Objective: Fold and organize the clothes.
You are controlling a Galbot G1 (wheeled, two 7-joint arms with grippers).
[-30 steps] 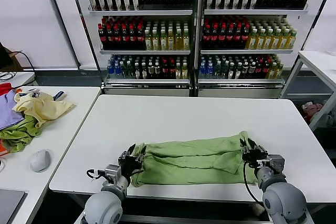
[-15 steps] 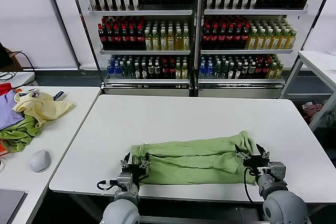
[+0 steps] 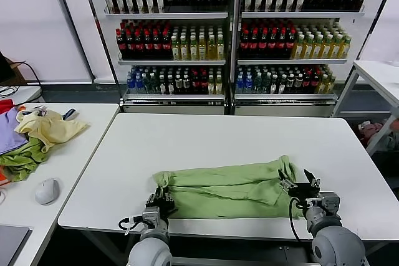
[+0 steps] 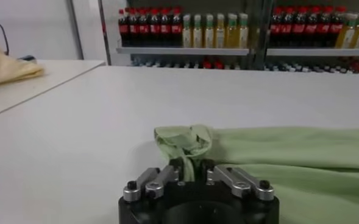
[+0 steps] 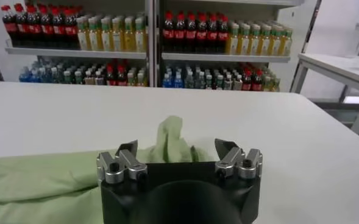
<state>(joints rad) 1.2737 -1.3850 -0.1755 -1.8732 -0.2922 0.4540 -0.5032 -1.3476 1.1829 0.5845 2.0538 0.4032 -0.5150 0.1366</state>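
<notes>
The light sage-green T-shirt (image 3: 230, 191) lies folded into a long band across the front of the white table (image 3: 218, 135). My left gripper (image 3: 161, 201) is at the band's left end, shut on a bunched corner of the shirt; the left wrist view shows its jaws (image 4: 192, 165) pinching the cloth (image 4: 289, 152). My right gripper (image 3: 298, 186) is at the band's right end. In the right wrist view it (image 5: 177, 149) stands wide open, with the shirt's raised end (image 5: 170, 137) between the fingers but not pinched. The printed graphic is hidden.
A side table at the left holds a pale yellow garment (image 3: 50, 126), a darker green one (image 3: 22, 160), a purple one (image 3: 7, 135) and a mouse (image 3: 47, 190). Bottle shelves (image 3: 230, 35) stand behind the table. Another white table (image 3: 380, 73) is at the far right.
My left gripper has moved down and closed on the shirt's left end. My right gripper has drawn back slightly toward the front edge.
</notes>
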